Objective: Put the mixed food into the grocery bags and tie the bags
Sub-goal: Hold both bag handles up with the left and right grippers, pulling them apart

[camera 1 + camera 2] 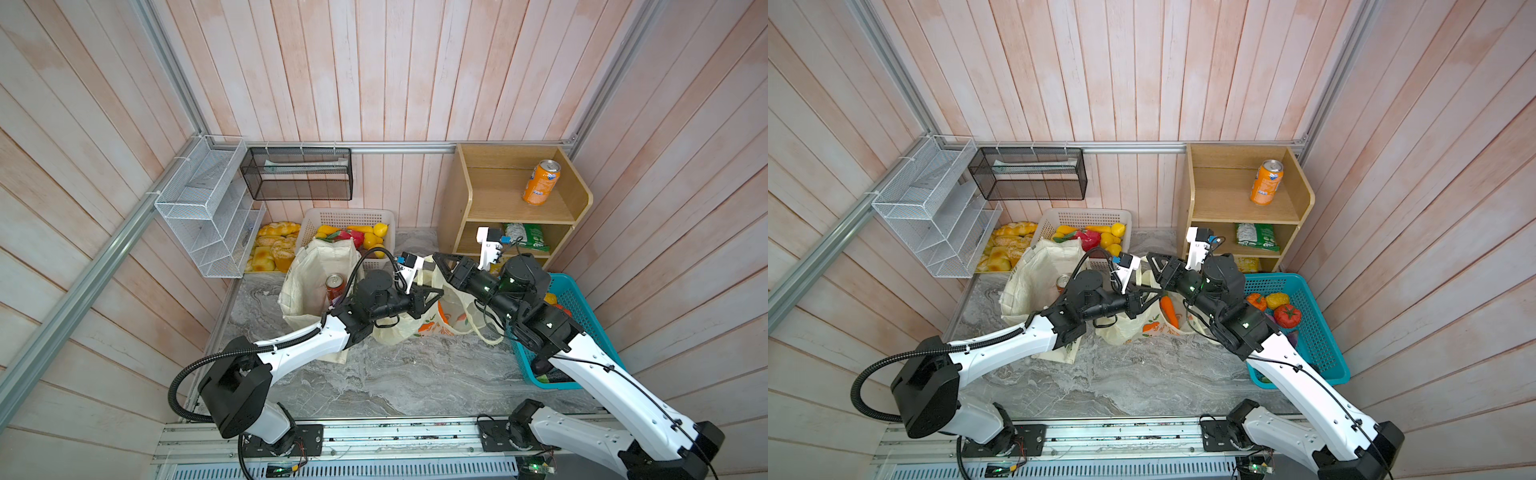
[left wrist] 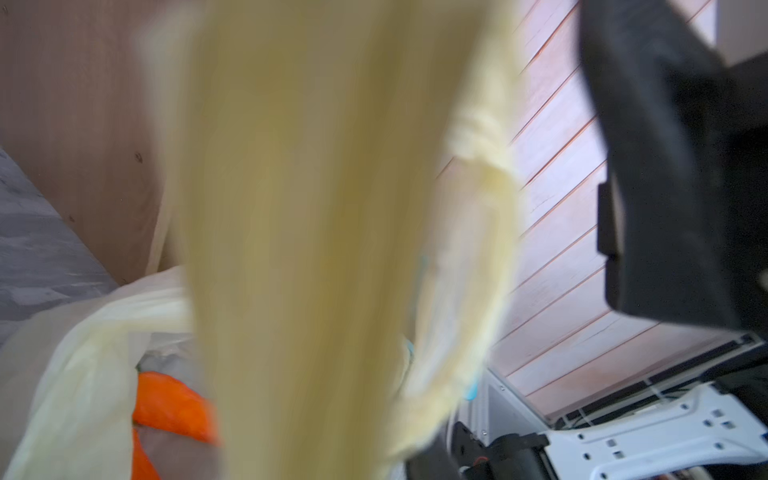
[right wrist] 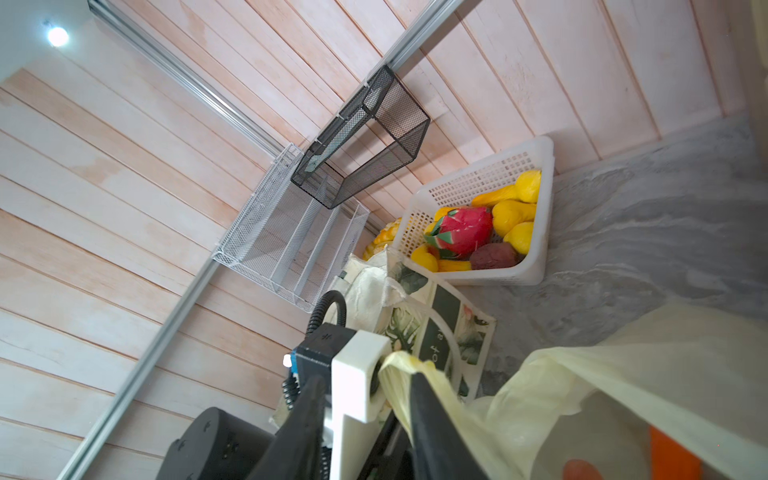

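In both top views the plastic bag (image 1: 392, 334) sits in the middle of the frame, where the two claws meet. A carrot (image 1: 1169, 311) lies inside it. The cloth tote (image 1: 309, 266) stands just left of it, with the red soda can (image 1: 335, 284) inside. The left claw (image 1: 435, 293) is at the bag's top; I cannot tell if it pinches.

In the left wrist view a blurry bag handle (image 2: 316, 232) fills the middle.

In the right wrist view the right claw (image 3: 368, 386) is spread, and the bag handle hangs over one finger (image 3: 432, 419).
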